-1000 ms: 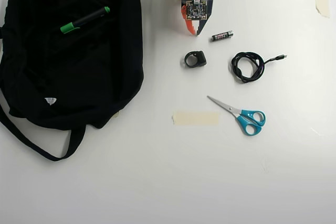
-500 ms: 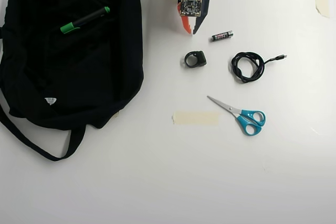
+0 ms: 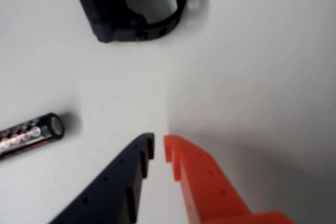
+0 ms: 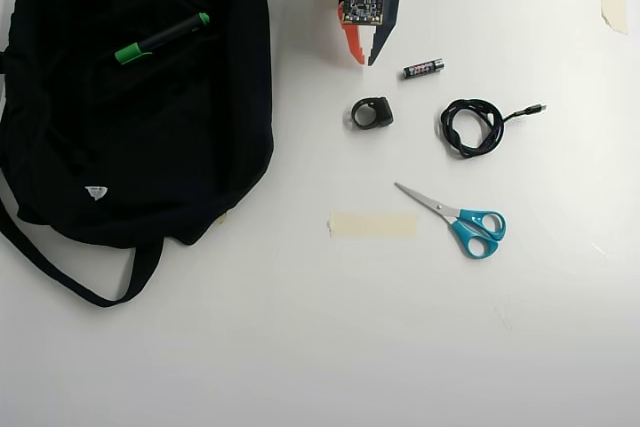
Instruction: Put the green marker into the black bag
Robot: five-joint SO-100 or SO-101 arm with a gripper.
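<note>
The green marker lies slanted on top of the black bag at the upper left of the overhead view. My gripper hangs at the top centre, well right of the bag, its fingers together with nothing between them. In the wrist view the dark finger and the orange finger nearly touch at the gripper tips above bare white table. The marker and bag are out of the wrist view.
A small black battery lies right of the gripper, also seen as the battery in the wrist view. Below it sit a black ring-shaped clip, a coiled black cable, blue-handled scissors and a tape strip.
The gripper has drawn back toward the top edge and shifted slightly left. The marker, bag and other items have not moved.
</note>
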